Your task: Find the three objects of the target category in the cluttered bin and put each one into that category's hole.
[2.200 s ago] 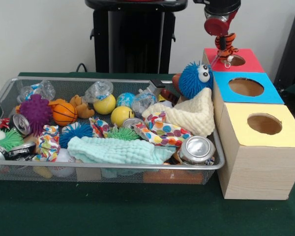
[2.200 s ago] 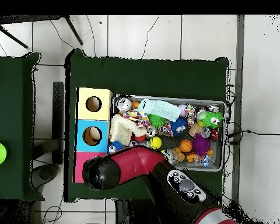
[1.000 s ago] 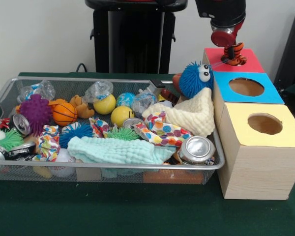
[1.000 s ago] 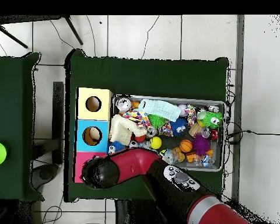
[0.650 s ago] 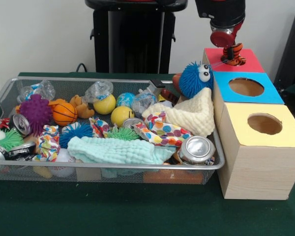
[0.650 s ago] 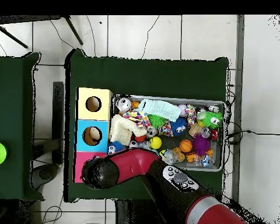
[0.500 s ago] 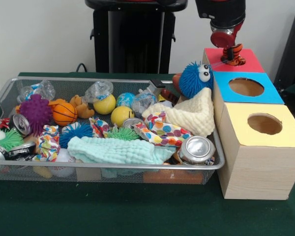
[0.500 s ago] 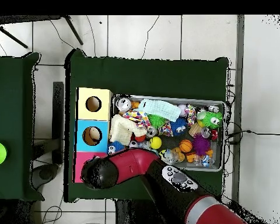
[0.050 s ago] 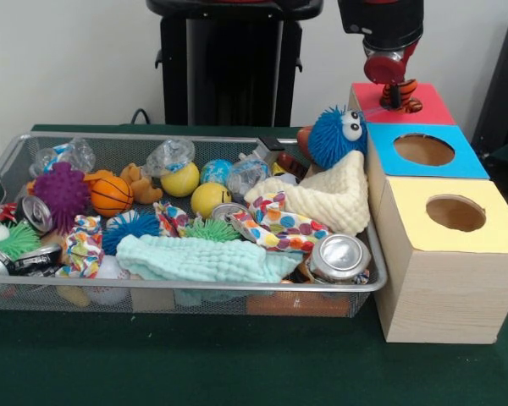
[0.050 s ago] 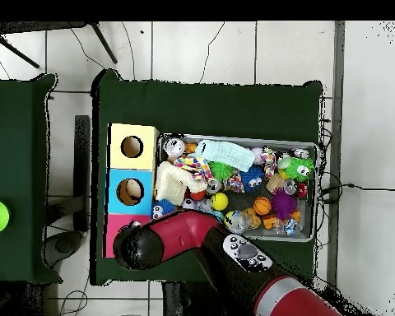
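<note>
My gripper (image 9: 393,83) hangs over the red box (image 9: 427,100) at the far right and is shut on a small orange-and-black striped tiger plush (image 9: 400,93). The plush dangles right at the red box's hole and covers it. In the overhead view the arm's end (image 10: 140,245) hides the gripper, the plush and most of the red box (image 10: 111,236). The wire bin (image 9: 195,288) to the left is packed with balls, spiky toys, cloths and cans.
A blue box (image 9: 461,161) and a yellow box (image 9: 491,233), each with a round hole, stand in a row in front of the red one. A blue fuzzy monster (image 9: 334,135) and a cream cloth (image 9: 334,199) lean against the boxes. A can (image 9: 339,256) lies at the bin's front right corner.
The gripper carried the tiger plush right and down, from beside the hole to directly over it. Over the last second it has hardly moved.
</note>
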`<state>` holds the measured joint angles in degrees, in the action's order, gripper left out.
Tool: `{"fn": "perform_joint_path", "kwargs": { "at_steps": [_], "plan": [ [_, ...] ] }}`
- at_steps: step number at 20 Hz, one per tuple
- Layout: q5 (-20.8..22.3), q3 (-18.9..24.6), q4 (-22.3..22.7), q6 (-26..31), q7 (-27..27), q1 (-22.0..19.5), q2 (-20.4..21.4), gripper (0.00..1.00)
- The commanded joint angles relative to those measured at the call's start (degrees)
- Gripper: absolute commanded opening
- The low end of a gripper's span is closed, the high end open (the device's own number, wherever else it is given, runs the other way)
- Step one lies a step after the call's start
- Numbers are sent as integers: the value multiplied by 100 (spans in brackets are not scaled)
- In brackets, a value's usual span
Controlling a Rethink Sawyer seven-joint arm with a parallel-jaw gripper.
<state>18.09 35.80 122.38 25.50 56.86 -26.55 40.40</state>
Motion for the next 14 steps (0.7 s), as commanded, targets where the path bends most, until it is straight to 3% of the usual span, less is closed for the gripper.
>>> {"fn": "perform_joint_path", "kwargs": {
  "at_steps": [1,2,3,4,5,6,14],
  "plan": [
    [337,-397,-462,-282,889,254,-7,100],
    [334,-487,-477,-372,1015,328,40,100],
    [386,-220,-525,-283,698,268,88,100],
    [28,-233,-389,-340,1034,234,122,100],
    [-540,-358,-91,-594,1754,161,233,100],
    [-654,-415,-17,-590,1877,152,305,100],
    [-637,-556,-136,-520,1589,271,325,100]
  ]
}}
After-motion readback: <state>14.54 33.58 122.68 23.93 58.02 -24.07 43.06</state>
